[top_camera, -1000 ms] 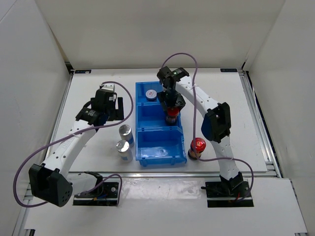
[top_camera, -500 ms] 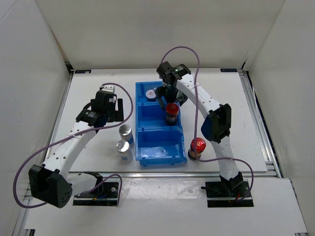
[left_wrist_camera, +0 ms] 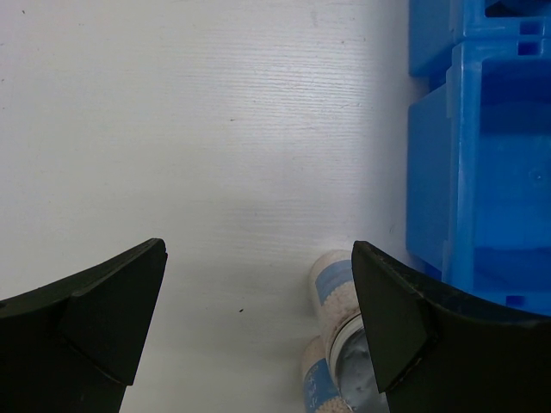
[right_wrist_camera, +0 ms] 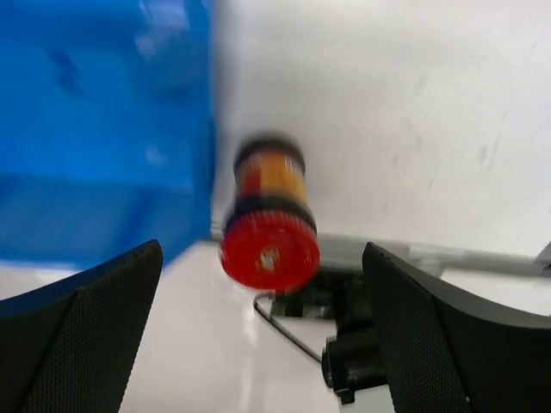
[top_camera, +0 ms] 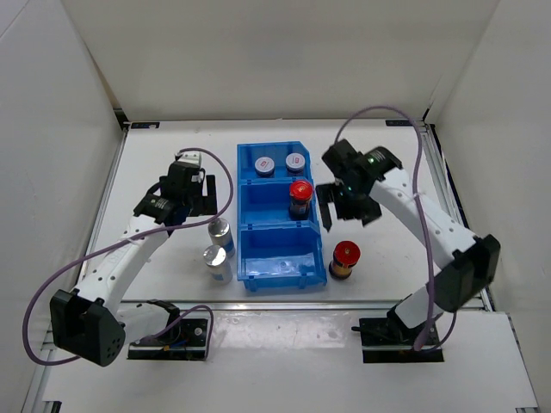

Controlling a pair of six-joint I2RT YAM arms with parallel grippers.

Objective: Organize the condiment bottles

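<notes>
The left gripper had its fingers wide apart and held nothing. The silver-capped bottles stood on the table close to it, beside the blue bin, not inside. In the bin's far part sat the two grey-lid bottles. The middle part held one red-capped bottle. The near part had no bottle. So I think about half the job was done, with three bottles left. The right gripper was wide open too. The other red bottle stood on the table right of the bin, near that gripper but not touching it.
</notes>
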